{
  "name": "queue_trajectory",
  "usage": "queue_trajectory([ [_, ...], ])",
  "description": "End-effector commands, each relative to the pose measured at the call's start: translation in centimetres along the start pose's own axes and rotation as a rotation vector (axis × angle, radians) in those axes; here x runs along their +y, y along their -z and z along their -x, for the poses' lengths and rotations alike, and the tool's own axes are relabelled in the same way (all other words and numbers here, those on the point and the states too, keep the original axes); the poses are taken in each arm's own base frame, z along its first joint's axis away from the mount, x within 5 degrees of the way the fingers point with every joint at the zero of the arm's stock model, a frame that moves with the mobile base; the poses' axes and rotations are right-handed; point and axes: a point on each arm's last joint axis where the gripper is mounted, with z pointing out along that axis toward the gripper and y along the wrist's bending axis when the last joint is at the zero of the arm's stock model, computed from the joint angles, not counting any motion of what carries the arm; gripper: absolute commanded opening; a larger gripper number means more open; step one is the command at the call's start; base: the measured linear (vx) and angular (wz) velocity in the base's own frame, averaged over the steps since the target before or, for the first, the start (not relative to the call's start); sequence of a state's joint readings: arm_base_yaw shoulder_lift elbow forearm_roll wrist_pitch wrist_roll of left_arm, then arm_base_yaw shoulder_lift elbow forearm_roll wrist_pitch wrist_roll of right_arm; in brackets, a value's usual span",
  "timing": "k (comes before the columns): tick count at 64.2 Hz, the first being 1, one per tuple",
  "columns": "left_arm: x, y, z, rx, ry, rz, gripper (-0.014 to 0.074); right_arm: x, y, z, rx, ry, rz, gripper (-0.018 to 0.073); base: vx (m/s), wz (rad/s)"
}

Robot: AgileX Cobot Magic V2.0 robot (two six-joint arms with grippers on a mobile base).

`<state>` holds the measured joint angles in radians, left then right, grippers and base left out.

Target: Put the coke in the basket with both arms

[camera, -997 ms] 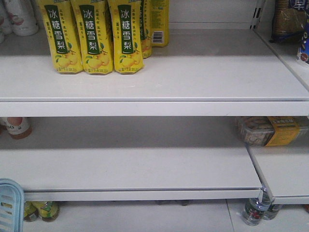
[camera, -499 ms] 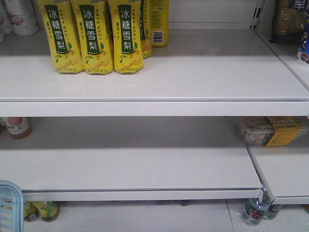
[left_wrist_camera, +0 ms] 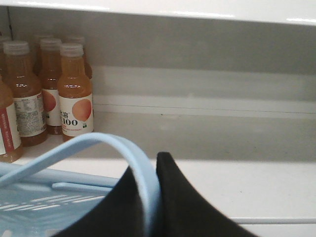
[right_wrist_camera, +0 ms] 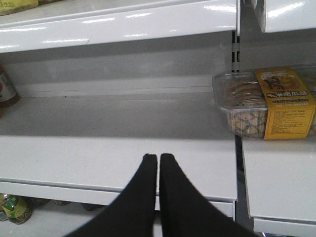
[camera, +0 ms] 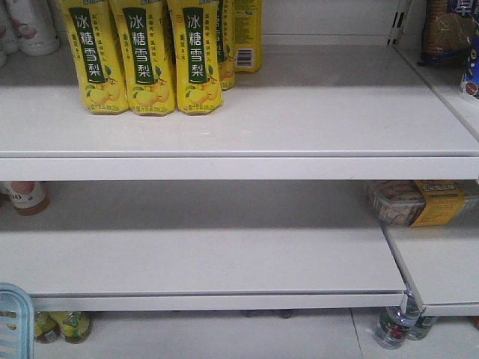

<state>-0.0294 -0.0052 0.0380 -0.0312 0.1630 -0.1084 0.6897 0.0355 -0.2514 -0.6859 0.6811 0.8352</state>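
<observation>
Left gripper (left_wrist_camera: 150, 197): its black fingers are pinched together on the curved handle of the light blue basket (left_wrist_camera: 44, 202), which hangs below and to the left of the handle in your left wrist view, in front of a shelf of orange juice bottles (left_wrist_camera: 74, 91). Right gripper (right_wrist_camera: 158, 173): fingers pressed together, holding nothing, poised before the white middle shelf (camera: 209, 258), to the left of a clear snack tray with a yellow label (right_wrist_camera: 266, 106). Note the change in your front view: over the last second the basket (camera: 13, 323) has slid leftward and slightly downward at the lower left corner below the middle shelf, so that less of it shows now; the yellow pear-drink cartons (camera: 142, 56) above the middle shelf have not moved. You may read this as the left arm carrying the basket off toward the left. The coke does not appear in any view, so you cannot tell from here whether it lies inside the basket or elsewhere; only part of the basket interior is shown, and no can shows in it.
</observation>
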Motion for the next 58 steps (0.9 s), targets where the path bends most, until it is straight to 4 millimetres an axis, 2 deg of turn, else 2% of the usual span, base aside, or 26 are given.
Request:
queue_trajectory([
  [1, -0.29, 0.55, 2.46, -0.205, -0.052, -0.017, -0.0006, 0.35, 0.28, 1.28, -0.071, 0.027, 0.030, -0.0002, 0.00, 0.00],
  [58, -0.29, 0.54, 2.44, -0.203, -0.052, -0.017, -0.0006, 0.32, 0.25, 1.22, -0.069, 0.030, 0.027, -0.0002, 0.00, 0.00],
])
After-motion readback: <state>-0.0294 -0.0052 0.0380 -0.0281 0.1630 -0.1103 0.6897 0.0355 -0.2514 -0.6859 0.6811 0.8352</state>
